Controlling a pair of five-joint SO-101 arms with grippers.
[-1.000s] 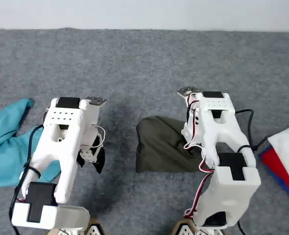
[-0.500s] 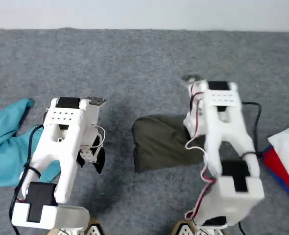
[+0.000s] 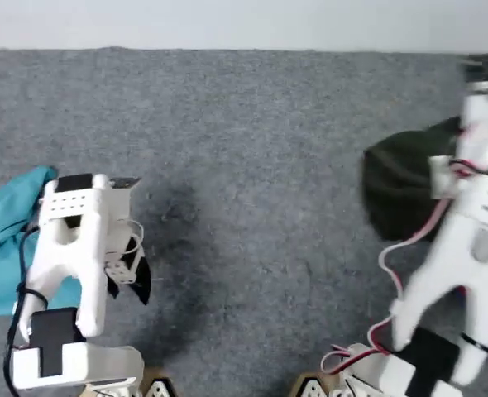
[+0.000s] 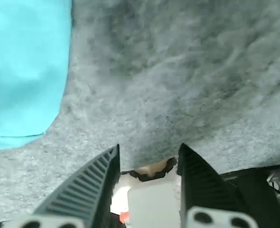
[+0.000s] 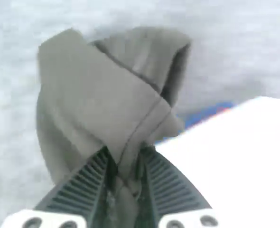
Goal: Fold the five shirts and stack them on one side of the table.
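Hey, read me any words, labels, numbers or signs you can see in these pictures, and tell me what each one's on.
None: there is no text to read. The olive shirt pinched in the right hand, the teal shirt, the white cloth and the grey table cover all look plain, with no print, label or number to make out.

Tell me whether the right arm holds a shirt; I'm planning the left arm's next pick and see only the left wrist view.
Observer: Yes, the right pincer is shut on a bunched olive shirt.
Operator: Where on the table?
Observer: Near the table edge on the right, by the high view.
Operator: Anything beside it?
Observer: A white shirt, with blue cloth at its edge.
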